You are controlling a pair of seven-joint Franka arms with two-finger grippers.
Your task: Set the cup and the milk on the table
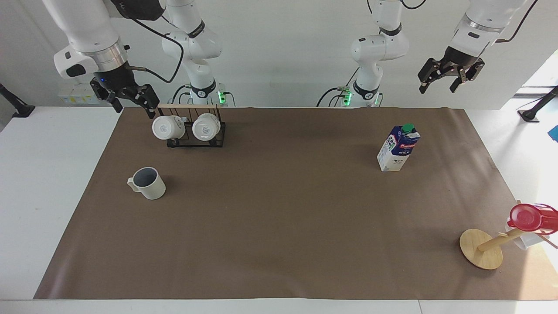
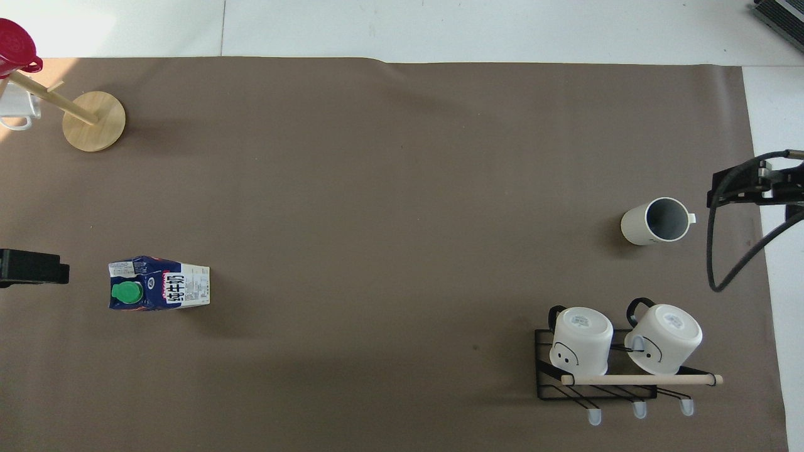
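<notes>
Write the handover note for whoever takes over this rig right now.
Left end effector: open, holding nothing, raised over the table edge at the left arm's end.
Right end effector: open, holding nothing, raised beside the mug rack at the right arm's end.
Cup: upright on the table, farther from the robots than the mug rack, handle pointing toward the right arm's end.
Milk: upright on the table toward the left arm's end, cap on.
Done: nothing yet; both things stand on the brown paper, free of either end effector.
Left: the whole task; the placing has yet to start.
</notes>
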